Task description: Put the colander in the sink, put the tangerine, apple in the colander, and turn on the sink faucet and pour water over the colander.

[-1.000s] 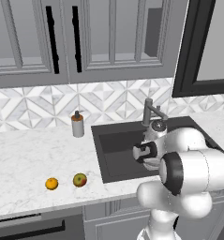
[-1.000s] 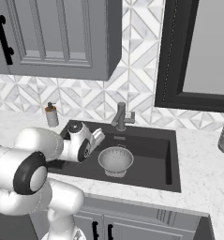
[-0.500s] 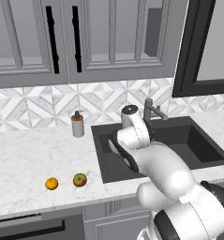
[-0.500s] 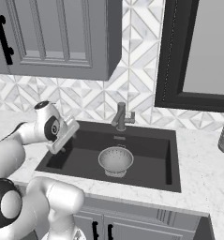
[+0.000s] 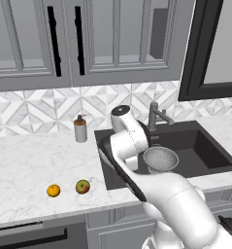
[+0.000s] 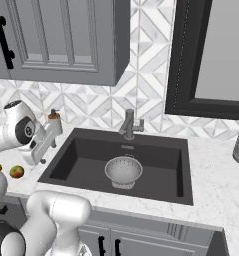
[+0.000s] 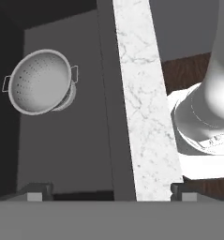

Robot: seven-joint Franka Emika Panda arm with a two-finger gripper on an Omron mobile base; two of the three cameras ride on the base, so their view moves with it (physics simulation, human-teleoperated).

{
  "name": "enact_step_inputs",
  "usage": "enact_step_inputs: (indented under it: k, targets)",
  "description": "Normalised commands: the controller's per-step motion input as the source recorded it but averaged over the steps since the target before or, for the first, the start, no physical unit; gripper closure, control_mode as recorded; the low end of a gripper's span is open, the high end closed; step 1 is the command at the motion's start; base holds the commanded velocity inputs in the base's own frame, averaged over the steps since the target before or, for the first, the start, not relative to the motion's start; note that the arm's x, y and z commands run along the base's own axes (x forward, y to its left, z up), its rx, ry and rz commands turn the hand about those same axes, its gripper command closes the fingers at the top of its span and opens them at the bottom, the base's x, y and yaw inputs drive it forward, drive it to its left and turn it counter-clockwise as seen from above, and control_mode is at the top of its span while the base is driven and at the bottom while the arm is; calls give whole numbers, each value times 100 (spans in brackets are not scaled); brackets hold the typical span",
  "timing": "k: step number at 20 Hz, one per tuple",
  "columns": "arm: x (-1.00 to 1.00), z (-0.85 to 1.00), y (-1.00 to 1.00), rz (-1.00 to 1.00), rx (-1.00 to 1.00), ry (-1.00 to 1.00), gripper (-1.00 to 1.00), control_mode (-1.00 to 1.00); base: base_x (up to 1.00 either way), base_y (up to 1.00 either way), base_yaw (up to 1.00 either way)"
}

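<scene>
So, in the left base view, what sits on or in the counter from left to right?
tangerine → apple → colander in the sink.

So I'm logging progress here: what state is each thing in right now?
colander: upright in the sink, empty
tangerine: on the counter
apple: on the counter, beside the tangerine
sink faucet: no water running
gripper: open, holding nothing

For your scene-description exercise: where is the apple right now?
In the left base view the apple sits on the marble counter left of the sink, near the front edge, with the tangerine just to its left, apart from it.
</scene>
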Motion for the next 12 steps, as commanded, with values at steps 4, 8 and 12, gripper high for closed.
enact_step_inputs:
  k: [4,8,12]
  targets:
    - [-69,0,15,43,1,-2,-100,-100,0,0,0]
    - [-34,0,42,38,0,8,-100,-100,0,0,0]
    - [-9,0,73,20,0,15,-100,-100,0,0,0]
